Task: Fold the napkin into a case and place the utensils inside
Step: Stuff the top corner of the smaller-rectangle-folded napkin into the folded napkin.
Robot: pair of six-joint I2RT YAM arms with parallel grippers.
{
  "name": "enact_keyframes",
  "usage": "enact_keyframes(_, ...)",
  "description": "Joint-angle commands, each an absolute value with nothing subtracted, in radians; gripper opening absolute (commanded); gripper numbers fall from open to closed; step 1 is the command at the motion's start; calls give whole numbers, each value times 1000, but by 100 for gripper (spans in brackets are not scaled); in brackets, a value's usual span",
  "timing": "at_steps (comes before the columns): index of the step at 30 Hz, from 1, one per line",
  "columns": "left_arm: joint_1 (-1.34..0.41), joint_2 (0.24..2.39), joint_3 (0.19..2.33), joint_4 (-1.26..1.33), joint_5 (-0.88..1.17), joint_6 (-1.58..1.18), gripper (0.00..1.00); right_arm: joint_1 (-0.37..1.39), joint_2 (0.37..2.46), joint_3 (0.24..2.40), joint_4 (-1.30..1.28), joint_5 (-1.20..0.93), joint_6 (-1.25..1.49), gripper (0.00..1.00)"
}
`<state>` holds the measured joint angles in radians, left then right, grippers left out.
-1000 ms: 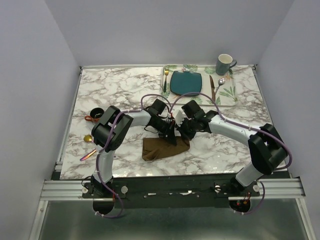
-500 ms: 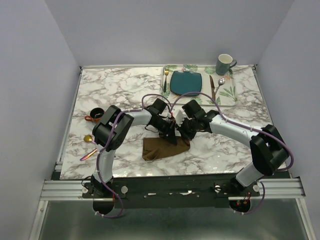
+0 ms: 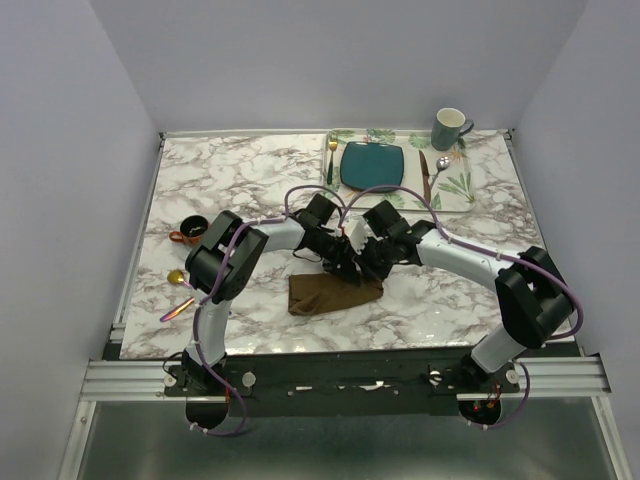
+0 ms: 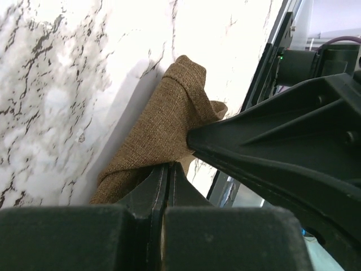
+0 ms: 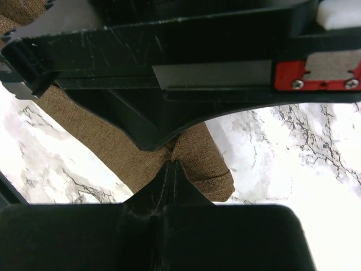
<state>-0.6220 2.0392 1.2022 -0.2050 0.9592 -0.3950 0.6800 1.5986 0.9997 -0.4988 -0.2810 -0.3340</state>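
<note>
**Brown cloth pinched at its far edge by both grippers; utensils lay well to the left**

The brown napkin [image 3: 330,293] lay folded on the marble table [image 3: 230,170], near the front edge and between the two arm bases. Its long axis ran left to right across the table, with the right end slightly farther away.

The left gripper [image 3: 346,268] and the right gripper [image 3: 366,268] met just beside each other at the napkin's far edge. In each wrist view the jaws stood closed, with cloth caught at the tips. Both were judged to be gripping the napkin.

The utensils [image 3: 178,307] lay at the table's left edge, well apart from the napkin and on the left arm's side. The iridescent piece pointed diagonally, from near-left to far-right. The spoon with the golden bowl [image 3: 176,276] lay just beyond it. The left arm was the nearer one for picking them up.

**Containers**

- No utensil showed inside the napkin fold. Whether an open pocket existed could not be told.
- The mug [image 3: 450,128] stood at the far right corner, beside the teal plate [image 3: 372,166] on the placemat [image 3: 455,190]. Its interior could not be read.
</note>
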Motion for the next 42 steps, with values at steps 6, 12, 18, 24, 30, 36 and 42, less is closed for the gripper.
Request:
enact_keyframes(6, -615, 2114, 1197, -141, 989, -417, 0, 690, 1588, 1032, -518, -276, -327, 4)
enact_keyframes(12, -614, 2109, 1195, -205, 971, -376, 0, 689, 1595, 1037, -518, -246, -325, 4)
enact_keyframes(18, -607, 2117, 1184, -210, 963, -383, 0, 689, 1571, 1032, -529, -242, -334, 22)
enact_keyframes(24, -603, 2123, 1186, -199, 969, -397, 0, 687, 1578, 1009, -537, -216, -334, 46)
enact_keyframes(30, -603, 2123, 1181, -199, 973, -393, 0, 701, 1608, 994, -483, -134, -319, 45)
enact_keyframes(36, -600, 2121, 1183, -206, 974, -388, 0, 712, 1649, 979, -454, -80, -325, 38)
enact_keyframes(42, -598, 2112, 1183, -204, 982, -387, 0, 721, 1655, 966, -445, -37, -327, 18)
